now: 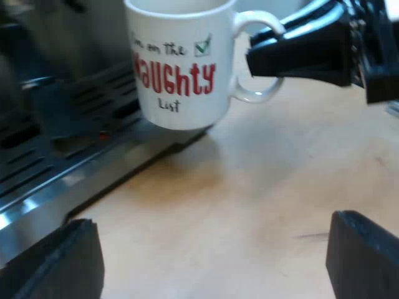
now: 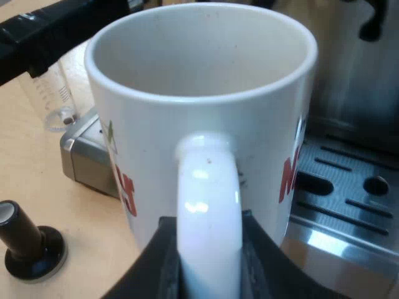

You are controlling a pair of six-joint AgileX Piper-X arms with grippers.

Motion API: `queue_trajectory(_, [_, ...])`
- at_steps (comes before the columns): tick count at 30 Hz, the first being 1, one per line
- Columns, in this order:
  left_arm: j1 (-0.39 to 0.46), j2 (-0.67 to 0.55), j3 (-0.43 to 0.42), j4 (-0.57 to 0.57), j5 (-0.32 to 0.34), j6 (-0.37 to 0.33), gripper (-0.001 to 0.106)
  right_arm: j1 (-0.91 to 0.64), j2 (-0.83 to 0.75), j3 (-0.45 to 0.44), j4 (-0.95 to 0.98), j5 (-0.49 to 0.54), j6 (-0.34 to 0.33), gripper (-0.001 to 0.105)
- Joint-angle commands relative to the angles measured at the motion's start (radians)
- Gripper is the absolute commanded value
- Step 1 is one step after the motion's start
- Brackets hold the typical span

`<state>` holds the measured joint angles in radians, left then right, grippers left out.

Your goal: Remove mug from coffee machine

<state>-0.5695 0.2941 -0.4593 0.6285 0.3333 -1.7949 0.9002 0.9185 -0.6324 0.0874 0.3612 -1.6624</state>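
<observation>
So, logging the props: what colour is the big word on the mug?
Red, on the white mug; clearest in the left wrist view.

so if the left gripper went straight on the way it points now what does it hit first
Probably the bare wooden table just ahead of the open left gripper, short of the mug at the drip tray's edge. Depth is unclear, so a shallower line might reach the mug first.

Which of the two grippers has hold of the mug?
The right gripper: it clamps the handle of the mug, while the left gripper hangs open over the table.
</observation>
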Motion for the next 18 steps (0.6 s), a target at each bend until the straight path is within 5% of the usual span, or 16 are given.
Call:
queue_trajectory(1, [-0.025,-0.002,-0.003,-0.054,-0.001,-0.004,0.079,0.002,-0.075,-0.008,0.048,0.009,0.008,0.0])
queue_trajectory(9, [-0.026,0.043,-0.003,-0.15,-0.007,-0.004,0.079,0.002,-0.222,-0.006,0.24,0.03,0.008,0.0])
queue_trajectory(18, [-0.091,0.187,-0.003,-0.277,-0.007,-0.004,0.079,0.002,-0.356,-0.006,0.441,0.18,0.008,0.0])
